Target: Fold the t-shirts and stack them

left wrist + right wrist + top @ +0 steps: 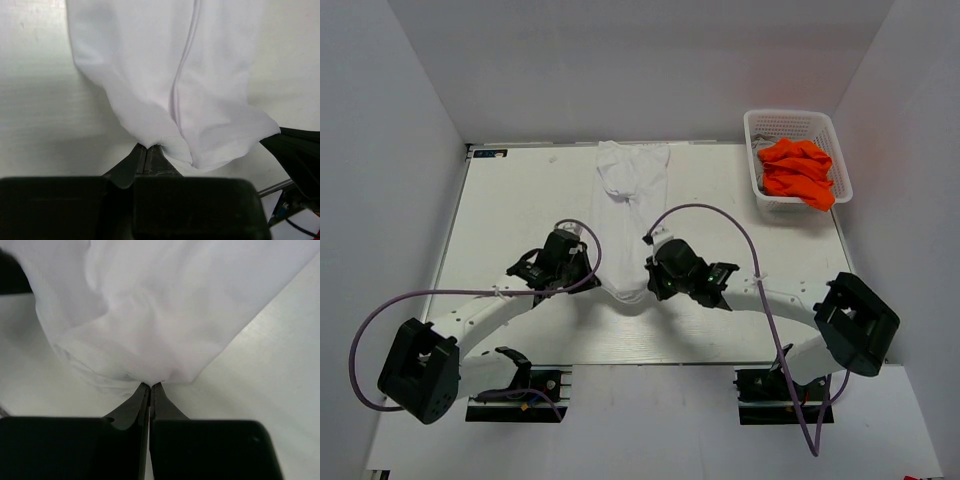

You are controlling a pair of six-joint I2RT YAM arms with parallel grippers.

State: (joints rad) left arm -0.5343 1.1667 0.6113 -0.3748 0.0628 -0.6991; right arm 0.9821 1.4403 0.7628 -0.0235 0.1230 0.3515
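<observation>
A white t-shirt (632, 190) lies as a long narrow strip down the middle of the table, from the far edge to between my two grippers. My left gripper (588, 272) is shut on the near left corner of its hem (150, 135). My right gripper (653, 277) is shut on the near right corner (150, 372). The near end of the shirt sags between the two grippers. An orange t-shirt (800, 172) lies crumpled in the white basket (790, 125) at the far right.
The white basket stands at the table's far right corner. Purple cables (720, 215) loop over both arms. The grey walls close in on the left, back and right sides.
</observation>
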